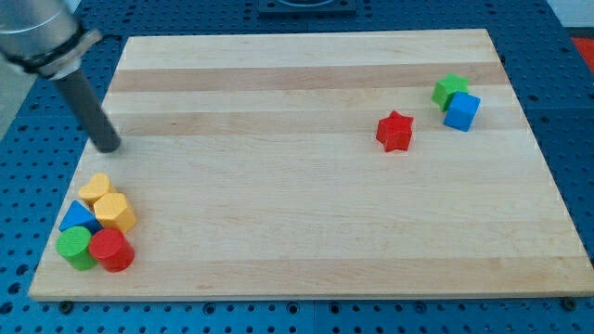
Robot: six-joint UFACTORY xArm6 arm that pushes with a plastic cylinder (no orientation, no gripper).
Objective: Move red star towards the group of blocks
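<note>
At the upper left of the frame my tip (110, 146), the lower end of a straight dark rod, rests on the pale wooden bench (297, 241) near its left edge. There is no gripper on this arm, so nothing stands apart or clamped. Below the tip, in the lower left corner, sits a tight cluster of five blocks: a yellow heart-shaped block (94, 189) at its top, a yellow hexagonal block (115, 212) just beneath, touching it, a blue triangular block (77, 218) to their left, then a green cylinder (75, 248) and a red cylinder (111, 250) side by side at the bottom. The tip stands near the cluster, apart from it. Well to the right, in the upper right part of the frame, the red star block (394, 131) lies alone, far from the cluster and from the tip. Further right, a green star-like block (449, 90) touches a blue cube (462, 111).
</note>
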